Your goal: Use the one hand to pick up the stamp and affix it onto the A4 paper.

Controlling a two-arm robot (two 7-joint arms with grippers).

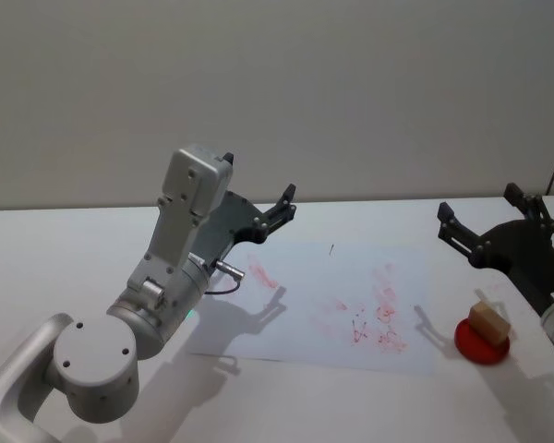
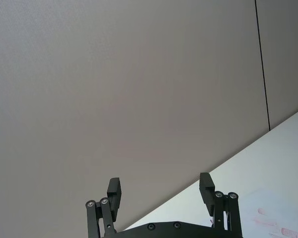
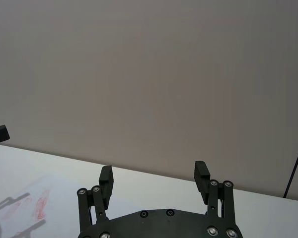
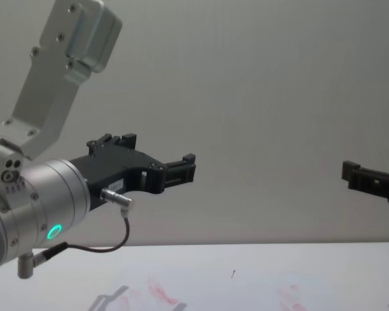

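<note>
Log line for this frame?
left gripper open, raised | right gripper open, raised | stamp on red pad, ungrasped | A4 paper ink-marked

Stamp (image 1: pixel 488 320): small light-brown wooden block, resting slightly askew on top of a round red pad (image 1: pixel 482 347), just right of the sheet and apart from it.
A4 paper (image 1: pixel 323 277): white sheet lying flat on the white surface (image 1: pixel 74 249), with smeared red marks near its left edge and across its right half.

Stamp (image 1: pixel 488 319) — matt bare wood; A4 paper (image 1: pixel 351 277) smooth, matt; left gripper (image 2: pixel 159 184) blk matt plastic.
</note>
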